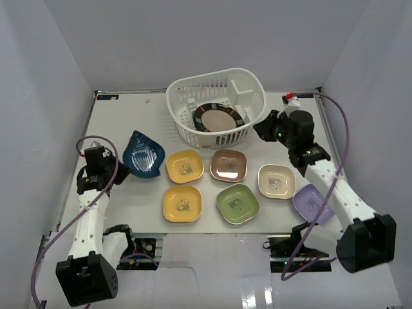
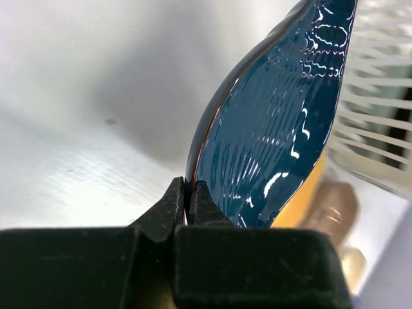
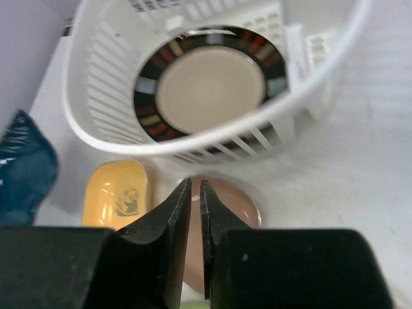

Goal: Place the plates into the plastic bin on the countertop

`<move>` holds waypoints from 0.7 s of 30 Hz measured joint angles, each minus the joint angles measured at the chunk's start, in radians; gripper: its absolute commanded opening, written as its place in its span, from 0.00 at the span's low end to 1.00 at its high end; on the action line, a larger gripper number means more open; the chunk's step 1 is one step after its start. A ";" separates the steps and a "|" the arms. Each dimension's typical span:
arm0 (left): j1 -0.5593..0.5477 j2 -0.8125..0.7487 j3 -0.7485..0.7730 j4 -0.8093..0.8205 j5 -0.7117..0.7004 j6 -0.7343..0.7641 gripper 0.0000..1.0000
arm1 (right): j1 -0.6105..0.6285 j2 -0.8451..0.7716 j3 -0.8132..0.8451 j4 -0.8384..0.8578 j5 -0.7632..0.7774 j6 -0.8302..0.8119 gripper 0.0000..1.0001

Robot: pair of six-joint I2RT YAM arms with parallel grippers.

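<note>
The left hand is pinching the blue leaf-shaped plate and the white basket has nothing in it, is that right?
Not quite. The white basket holds a dark-rimmed round plate, as the top external view shows. The left hand is indeed pinching the blue leaf-shaped plate.

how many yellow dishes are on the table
2. The rear yellow dish sits left of the brown dish; the front yellow dish lies just in front of it, left of the green dish. None looks hidden.
</note>
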 measured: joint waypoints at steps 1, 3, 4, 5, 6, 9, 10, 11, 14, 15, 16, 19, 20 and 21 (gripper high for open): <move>-0.004 -0.010 0.020 0.001 0.025 0.003 0.00 | -0.012 -0.061 -0.061 0.006 0.025 0.007 0.16; -0.023 -0.005 0.081 0.000 0.075 0.011 0.00 | -0.039 -0.174 -0.182 -0.025 0.087 0.019 0.16; -0.037 0.004 0.124 0.001 0.106 0.015 0.00 | -0.053 -0.216 -0.231 -0.047 0.121 0.024 0.19; -0.049 0.011 0.161 0.002 0.130 0.017 0.00 | -0.065 -0.254 -0.273 -0.080 0.153 0.027 0.22; -0.064 0.020 0.208 0.002 0.156 0.019 0.00 | -0.084 -0.298 -0.311 -0.125 0.194 0.030 0.24; -0.098 0.033 0.327 0.033 0.233 0.016 0.00 | -0.121 -0.406 -0.362 -0.249 0.295 0.029 0.38; -0.108 0.037 0.362 0.052 0.266 0.011 0.00 | -0.130 -0.439 -0.367 -0.278 0.324 0.026 0.41; -0.119 0.042 0.391 0.078 0.297 0.002 0.00 | -0.135 -0.467 -0.367 -0.300 0.343 0.024 0.43; -0.150 0.071 0.453 0.158 0.370 -0.033 0.00 | -0.144 -0.526 -0.383 -0.318 0.365 0.031 0.47; -0.170 0.089 0.466 0.187 0.384 -0.045 0.00 | -0.145 -0.541 -0.397 -0.324 0.364 0.034 0.47; -0.188 0.107 0.475 0.209 0.386 -0.056 0.00 | -0.145 -0.549 -0.412 -0.332 0.360 0.038 0.47; -0.256 0.195 0.509 0.243 0.370 -0.075 0.00 | -0.145 -0.553 -0.449 -0.358 0.342 0.042 0.50; -0.281 0.231 0.523 0.245 0.357 -0.077 0.00 | -0.145 -0.548 -0.455 -0.365 0.338 0.042 0.50; -0.309 0.270 0.542 0.244 0.337 -0.078 0.00 | -0.145 -0.546 -0.463 -0.370 0.329 0.041 0.50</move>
